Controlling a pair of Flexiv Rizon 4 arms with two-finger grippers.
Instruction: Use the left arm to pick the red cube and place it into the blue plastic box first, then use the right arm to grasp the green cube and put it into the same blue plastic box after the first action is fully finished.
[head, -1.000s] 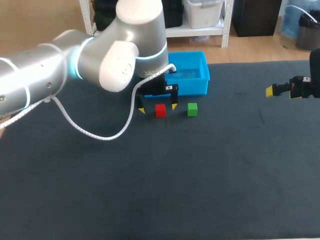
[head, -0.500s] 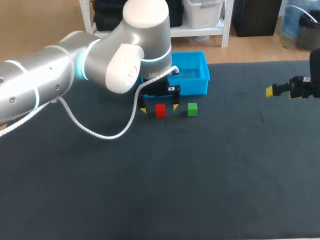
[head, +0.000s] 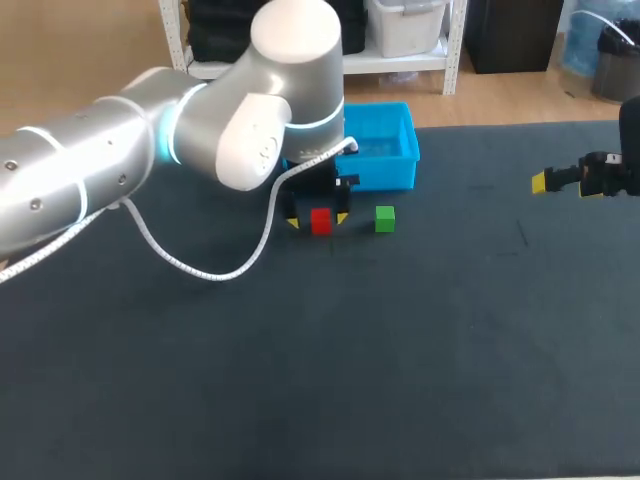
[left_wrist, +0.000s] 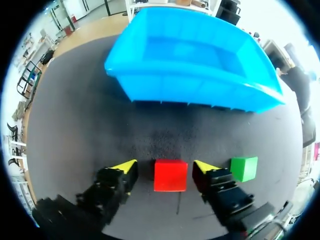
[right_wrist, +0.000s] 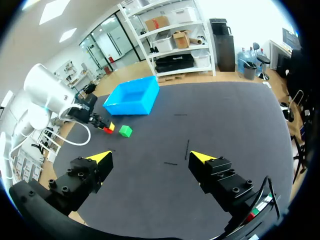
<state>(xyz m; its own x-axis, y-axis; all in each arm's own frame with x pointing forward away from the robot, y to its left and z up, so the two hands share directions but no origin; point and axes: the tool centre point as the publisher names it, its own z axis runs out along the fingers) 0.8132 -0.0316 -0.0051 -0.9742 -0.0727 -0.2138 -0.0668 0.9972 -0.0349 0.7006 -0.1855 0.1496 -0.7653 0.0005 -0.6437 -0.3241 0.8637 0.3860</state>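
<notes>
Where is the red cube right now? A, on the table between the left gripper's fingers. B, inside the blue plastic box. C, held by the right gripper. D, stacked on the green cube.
A: the red cube rests on the table between the left gripper's yellow tips.

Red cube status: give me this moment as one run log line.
left hand: open, straddling red cube, gaps both sides | green cube: beside it, untouched | blue box: empty | right hand: open, far off
</notes>
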